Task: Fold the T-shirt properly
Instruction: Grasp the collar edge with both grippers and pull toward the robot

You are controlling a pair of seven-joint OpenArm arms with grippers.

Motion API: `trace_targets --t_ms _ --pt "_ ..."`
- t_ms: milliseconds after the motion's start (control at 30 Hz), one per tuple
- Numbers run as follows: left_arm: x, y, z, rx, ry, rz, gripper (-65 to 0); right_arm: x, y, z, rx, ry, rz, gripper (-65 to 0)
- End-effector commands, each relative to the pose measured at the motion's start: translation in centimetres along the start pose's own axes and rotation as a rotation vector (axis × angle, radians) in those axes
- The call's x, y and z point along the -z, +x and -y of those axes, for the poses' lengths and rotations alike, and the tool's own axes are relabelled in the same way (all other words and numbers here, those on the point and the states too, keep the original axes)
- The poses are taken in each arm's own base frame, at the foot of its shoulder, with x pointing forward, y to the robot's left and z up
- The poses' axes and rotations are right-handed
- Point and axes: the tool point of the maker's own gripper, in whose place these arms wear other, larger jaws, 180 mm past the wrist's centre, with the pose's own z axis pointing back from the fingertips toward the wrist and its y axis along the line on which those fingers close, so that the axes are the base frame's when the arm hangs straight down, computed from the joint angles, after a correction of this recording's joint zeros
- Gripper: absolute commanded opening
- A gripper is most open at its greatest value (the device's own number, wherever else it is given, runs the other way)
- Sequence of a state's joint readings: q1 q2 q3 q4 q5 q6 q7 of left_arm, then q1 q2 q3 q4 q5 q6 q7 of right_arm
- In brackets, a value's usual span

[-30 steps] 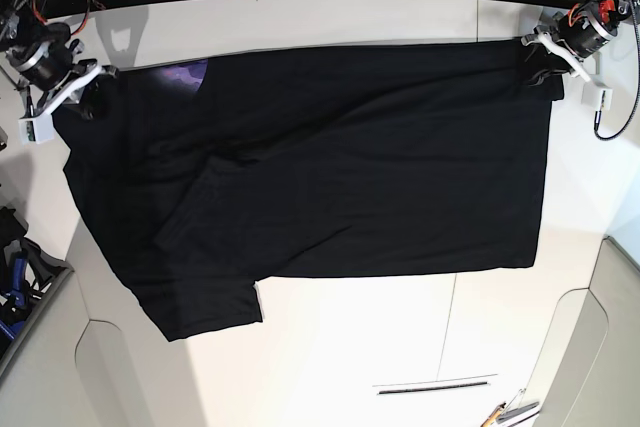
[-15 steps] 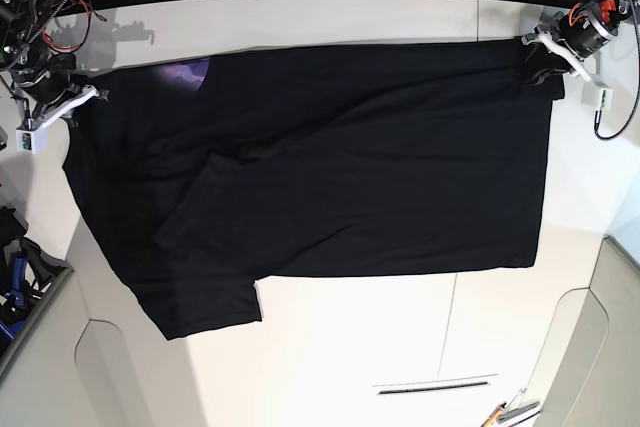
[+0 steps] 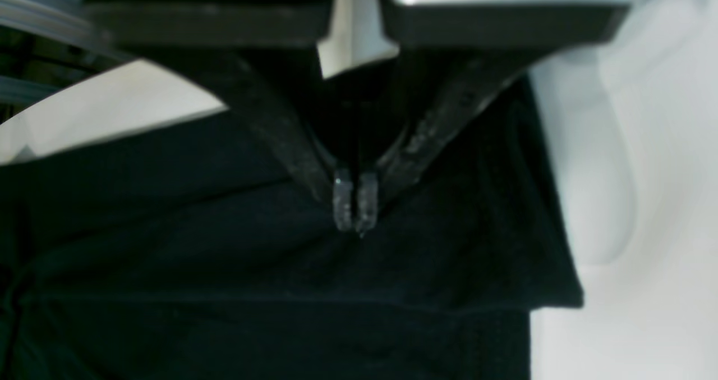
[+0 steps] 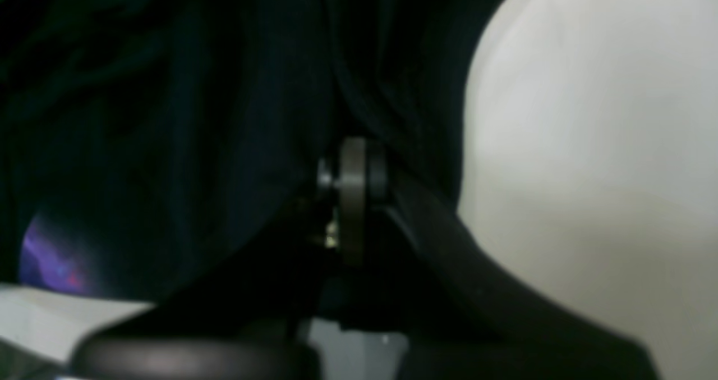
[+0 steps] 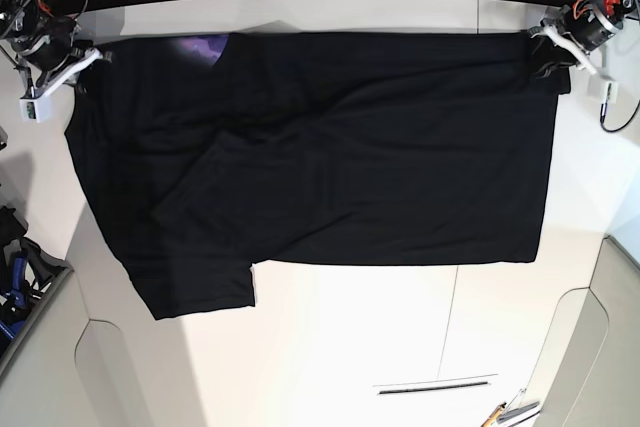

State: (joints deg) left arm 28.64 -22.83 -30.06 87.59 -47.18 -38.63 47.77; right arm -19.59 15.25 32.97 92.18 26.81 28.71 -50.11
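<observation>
While the T-shirt (image 5: 340, 147) is held up by its far edge over the white counter (image 5: 350, 337), plain black side up, it fills most of the counter's far half in the base view, with one short sleeve (image 5: 200, 282) jutting toward the near edge on that view's left. A small patch of purple print (image 5: 205, 47) peeks out at the far edge near that same side, where the cloth is turned over. A diagonal crease runs across the body from the sleeve area up toward the far right corner. My left gripper (image 3: 352, 203) sits at the shirt's far corner on the base view's right; in its wrist view the two clear fingertips (image 3: 342, 197) are pressed together with black cloth bunched between them, so I am pinching the T-shirt's edge there, and the fabric fans out in folds below the tips, with a hem seam crossing lower down. My right gripper (image 5: 85, 67) is at the opposite far corner, on the base view's left; its wrist view is dark and blurred, showing black cloth draped round the finger parts and the purple patch low at the left, and the jaws are closed on the T-shirt's corner. Bare counter shows pale beside the cloth in both wrist views.
</observation>
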Motion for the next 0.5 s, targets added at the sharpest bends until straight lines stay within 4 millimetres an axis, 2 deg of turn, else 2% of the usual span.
trace_targets --t_ms 0,300,400,467 --pt "-0.9 -3.2 -2.3 0.02 0.103 -0.158 -65.0 -0.6 -1.0 0.6 -0.025 -0.023 -0.049 -65.0" --pt "-2.1 -2.5 -3.5 -0.025 0.126 -0.111 -65.0 -1.6 -3.6 0.6 -0.037 -0.032 -0.118 -65.0" --pt "-2.1 -2.1 -3.1 -0.039 0.107 -0.09 -65.0 -1.5 -3.2 0.4 -0.028 -0.018 -0.104 -65.0" --pt "-2.0 -1.2 -2.6 -0.061 0.076 -0.042 -65.0 -1.5 -2.5 -0.1 -0.011 0.012 -0.076 -65.0"
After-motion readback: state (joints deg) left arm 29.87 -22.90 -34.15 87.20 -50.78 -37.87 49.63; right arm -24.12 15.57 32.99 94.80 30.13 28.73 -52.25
